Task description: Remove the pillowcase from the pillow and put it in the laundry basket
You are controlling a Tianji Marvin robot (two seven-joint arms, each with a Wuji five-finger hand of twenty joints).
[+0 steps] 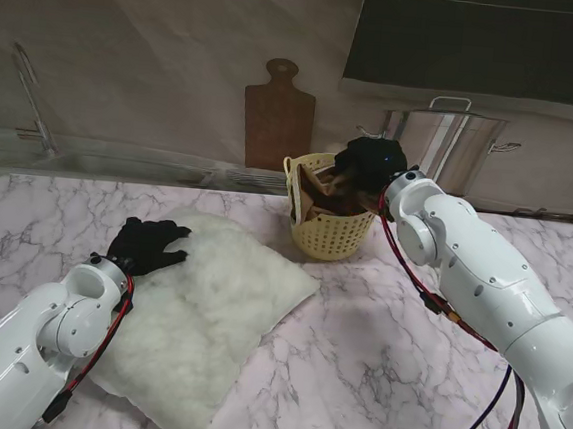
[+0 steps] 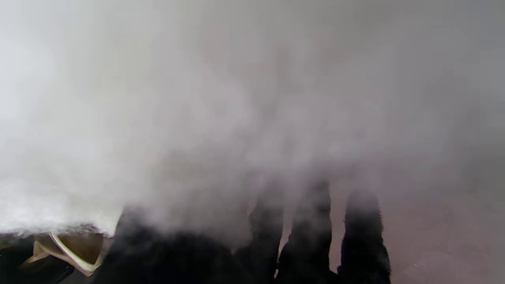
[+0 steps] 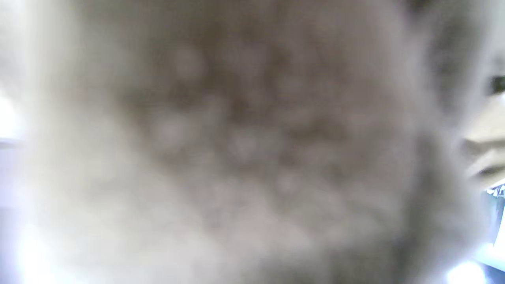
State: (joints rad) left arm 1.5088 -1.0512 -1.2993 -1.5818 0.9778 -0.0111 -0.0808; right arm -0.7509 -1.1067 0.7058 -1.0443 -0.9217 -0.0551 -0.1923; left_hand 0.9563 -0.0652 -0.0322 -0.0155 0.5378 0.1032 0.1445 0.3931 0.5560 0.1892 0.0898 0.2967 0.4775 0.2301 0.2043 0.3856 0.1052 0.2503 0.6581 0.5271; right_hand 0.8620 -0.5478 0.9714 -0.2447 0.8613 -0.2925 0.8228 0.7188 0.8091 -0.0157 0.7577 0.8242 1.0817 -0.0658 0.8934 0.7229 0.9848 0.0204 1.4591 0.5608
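The fluffy white rectangular pillow (image 1: 202, 318) lies bare on the white marble table with grey veins (image 1: 373, 373), and its surface looks soft and woolly, with one corner pointing to 3 o'clock. The brown pillowcase (image 1: 326, 196) is in the pale yellow woven plastic laundry basket (image 1: 330, 233), which stands at 1 o'clock from the pillow, just beside its far edge; the cloth appears folded and crumpled, with a lighter tan side showing. The right hand in a black glove (image 1: 371, 164) is over the basket's rim at its 2 o'clock side and touches the pillowcase, but it is not possible to tell if the fingers grip the cloth or are loose. The right wrist view is only a grey-brown blur. The left hand in a black glove (image 1: 148, 245) rests flat on the pillow at its 10 o'clock corner, with fingers (image 2: 361, 232) apart and pressed into the fluff, holding nothing. The left wrist view is mostly white blur of the pillow (image 2: 59, 205). Behind the table, a brown wooden cutting board with a round handle (image 1: 277, 118) leans on the beige wall, and a steel stock pot with side handles (image 1: 453, 144) stands at 3 o'clock from it.
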